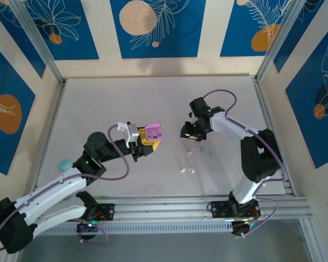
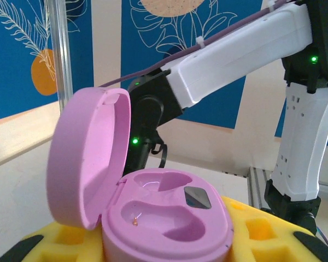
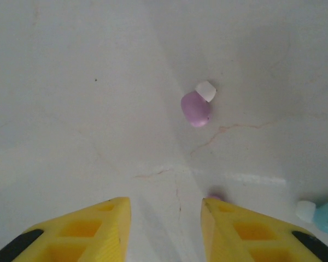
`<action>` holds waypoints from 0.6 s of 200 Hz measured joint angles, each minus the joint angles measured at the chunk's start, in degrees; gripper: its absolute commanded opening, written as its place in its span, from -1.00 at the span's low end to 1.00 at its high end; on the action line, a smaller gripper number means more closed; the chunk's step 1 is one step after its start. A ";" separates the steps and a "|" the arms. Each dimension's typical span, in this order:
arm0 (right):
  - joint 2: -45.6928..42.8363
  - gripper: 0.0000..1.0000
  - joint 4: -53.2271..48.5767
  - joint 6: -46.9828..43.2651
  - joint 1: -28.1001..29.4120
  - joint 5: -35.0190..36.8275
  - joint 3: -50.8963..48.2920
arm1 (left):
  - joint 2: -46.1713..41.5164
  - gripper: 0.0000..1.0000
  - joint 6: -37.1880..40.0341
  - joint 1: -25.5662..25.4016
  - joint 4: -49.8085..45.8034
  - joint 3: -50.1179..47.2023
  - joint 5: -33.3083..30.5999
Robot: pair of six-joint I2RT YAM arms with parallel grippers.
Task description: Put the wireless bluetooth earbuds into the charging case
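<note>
Around the open purple case [image 2: 169,218], the left gripper [image 1: 144,144] is clamped, lid up. Right of the case, the right gripper [image 3: 165,203] stands parted and empty. It belongs to the right arm. The purple earbud [image 3: 195,108] lies on the table [image 3: 71,109] ahead of its fingers, slightly right of the gap, white tip pointing away.

Six tiny earbuds [image 1: 210,154] and two pastel cases [image 1: 153,131].
</note>
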 measured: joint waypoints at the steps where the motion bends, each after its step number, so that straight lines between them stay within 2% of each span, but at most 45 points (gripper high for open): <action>1: 0.11 -0.19 -0.07 0.00 0.04 0.02 0.04 | -0.04 -0.40 0.00 0.00 -0.04 -0.02 -0.04; 120: 9.86 -0.33 -9.25 -7.23 4.63 6.40 4.46 | 0.02 -0.39 1.42 0.00 -2.14 -0.20 -0.35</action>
